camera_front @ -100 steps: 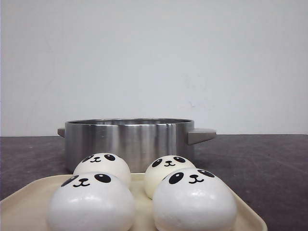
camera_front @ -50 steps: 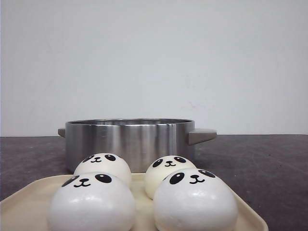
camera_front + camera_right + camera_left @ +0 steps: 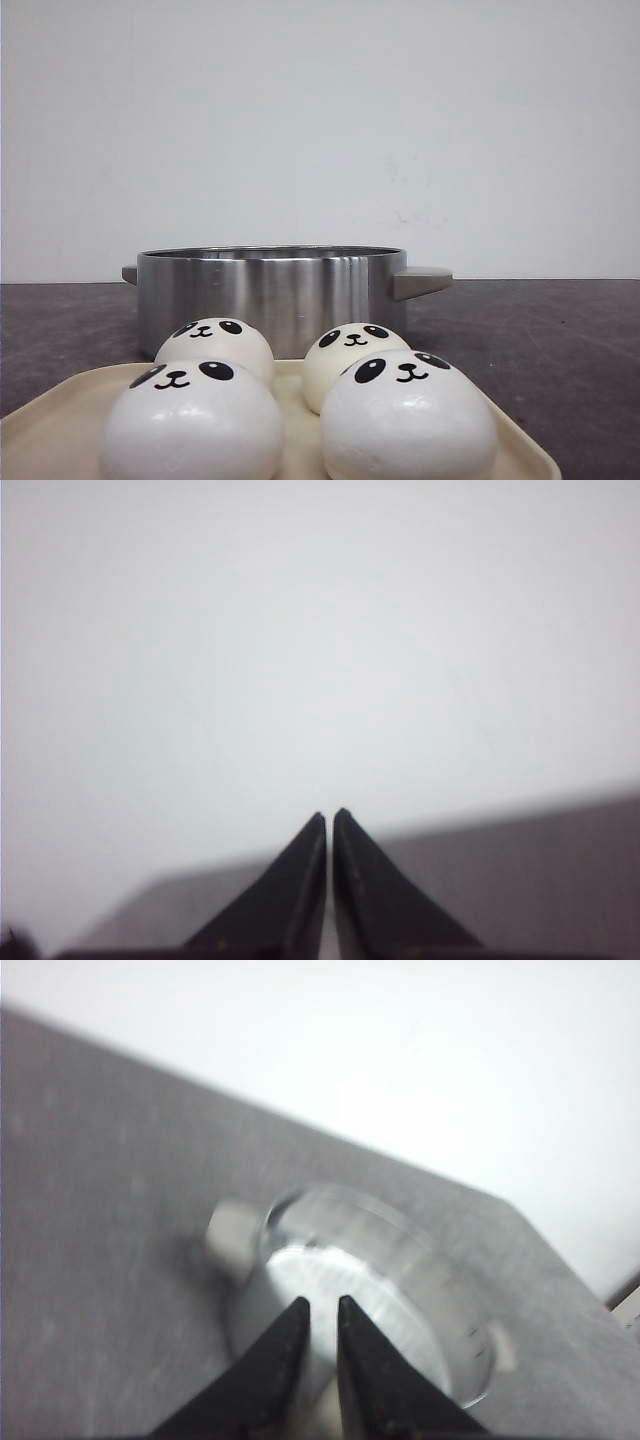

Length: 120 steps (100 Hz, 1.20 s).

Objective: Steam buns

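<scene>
Several white panda-faced buns sit on a cream tray [image 3: 40, 432] at the front of the table: front left [image 3: 190, 425], front right [image 3: 405, 420], back left [image 3: 215, 343] and back right [image 3: 345, 352]. Behind them stands a steel pot [image 3: 270, 290]. Neither gripper shows in the front view. In the blurred left wrist view, my left gripper [image 3: 322, 1302] hangs above the pot [image 3: 400, 1280], its fingers a narrow slit apart with nothing held. My right gripper [image 3: 330, 815] is shut and empty, facing the white wall over the table's far edge.
The pot has a grey handle on each side, the right one [image 3: 420, 280] sticking out. Dark table surface [image 3: 560, 340] stretches to both sides of the pot and tray. A plain white wall stands behind.
</scene>
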### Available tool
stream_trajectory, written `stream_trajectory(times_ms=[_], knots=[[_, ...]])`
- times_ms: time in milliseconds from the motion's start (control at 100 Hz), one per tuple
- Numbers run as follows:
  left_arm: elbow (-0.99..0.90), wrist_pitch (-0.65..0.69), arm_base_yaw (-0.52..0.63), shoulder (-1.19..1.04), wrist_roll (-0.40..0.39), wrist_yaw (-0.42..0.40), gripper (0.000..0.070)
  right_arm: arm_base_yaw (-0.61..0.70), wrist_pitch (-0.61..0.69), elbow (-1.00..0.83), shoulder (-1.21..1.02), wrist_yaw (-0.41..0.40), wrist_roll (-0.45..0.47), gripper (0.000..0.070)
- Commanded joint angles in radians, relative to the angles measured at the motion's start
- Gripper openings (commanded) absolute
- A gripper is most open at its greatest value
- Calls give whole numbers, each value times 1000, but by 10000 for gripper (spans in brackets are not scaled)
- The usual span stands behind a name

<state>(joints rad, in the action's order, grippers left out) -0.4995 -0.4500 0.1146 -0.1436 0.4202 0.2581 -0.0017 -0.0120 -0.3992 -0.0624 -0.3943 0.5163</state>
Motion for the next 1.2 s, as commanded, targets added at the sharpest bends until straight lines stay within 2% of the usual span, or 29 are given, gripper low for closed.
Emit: stream_trajectory(times_ms=[0,90,170,220,260,280,300,340,370,400,470,600,690,780,910,1040,1190], knots=[[-146,-53,1,-84,-134,-3,10,0,85,-131,-69,-37,-74,4],[-287,-118,1,-193,-196,-2,10,0,207,-297,-178,-102,-169,4],[-370,-138,1,-270,-210,6,23,0,300,-414,-259,-131,-242,4],[-403,-135,2,-303,-210,16,94,0,339,-465,-292,-132,-263,4],[-420,-129,2,-323,-210,29,219,0,351,-492,-311,-132,-267,24],[-426,-125,2,-332,-210,36,297,0,350,-501,-318,-132,-267,69],[-430,-119,2,-341,-210,43,383,0,350,-509,-323,-130,-266,147],[-431,-105,2,-353,-205,66,543,0,347,-517,-330,-128,-263,373],[-431,-103,2,-360,-201,84,618,0,341,-519,-332,-128,-257,556],[-431,-104,2,-366,-201,102,651,0,341,-519,-334,-129,-249,700],[-431,-113,2,-375,-195,140,649,0,351,-518,-335,-143,-214,700],[-431,-145,2,-380,-195,157,646,0,355,-518,-346,-229,-196,700],[-431,-163,4,-387,-195,158,646,1,374,-518,-370,-235,-187,700],[-431,-163,19,-398,-195,156,646,4,458,-518,-414,-232,-222,700],[-431,-163,53,-421,-199,153,646,58,592,-518,-488,-148,-292,700],[-431,-163,101,-450,-200,151,646,179,617,-518,-568,-58,-288,700],[-431,-164,158,-486,-203,121,646,416,619,-518,-686,143,-230,700]])
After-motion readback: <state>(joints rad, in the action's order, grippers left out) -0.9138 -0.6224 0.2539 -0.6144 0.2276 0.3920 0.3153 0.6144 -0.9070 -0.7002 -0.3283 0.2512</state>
